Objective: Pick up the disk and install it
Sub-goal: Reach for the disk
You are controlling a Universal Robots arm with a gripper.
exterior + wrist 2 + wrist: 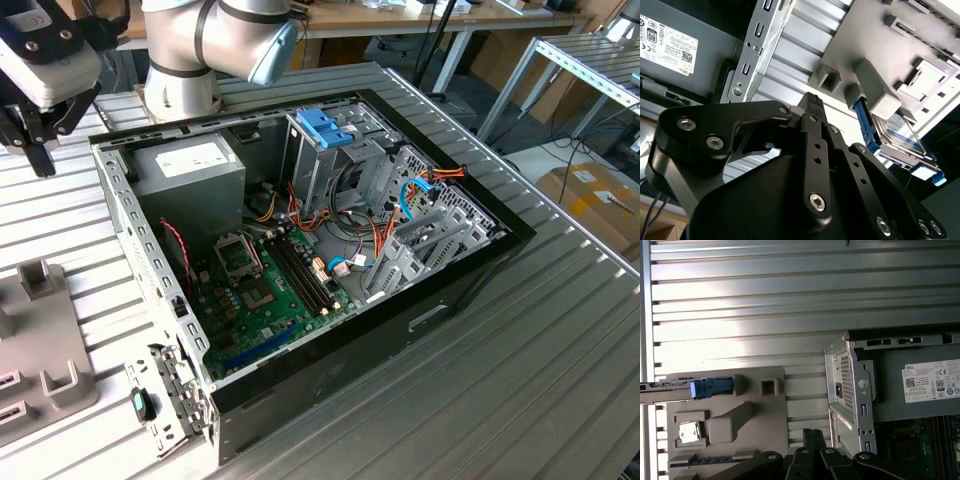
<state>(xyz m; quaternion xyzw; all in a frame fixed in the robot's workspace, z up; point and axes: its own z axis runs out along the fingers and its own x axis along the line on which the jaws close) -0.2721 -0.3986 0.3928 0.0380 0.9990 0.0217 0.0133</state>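
Note:
The disk (903, 134) is a silver drive with blue side rails, standing on edge in a slot of a grey fixture plate (867, 45) on the slatted table. In the first wrist view the disk (670, 386) appears edge-on, its blue rail end beside a grey block. My gripper (42, 165) hangs above the table at the exterior view's far left, beside the open computer case (330, 250). In both wrist views its black fingers (811, 434) sit together with nothing between them, apart from the disk. The gripper (812, 98) is over the slats between fixture and case.
The grey power-supply box (190, 165) with a white sticker fills the case's back corner. A metal drive cage with a blue latch (325, 125) stands in the case, with cables and a motherboard (265, 285) beside it. The arm's base (185, 60) rises behind.

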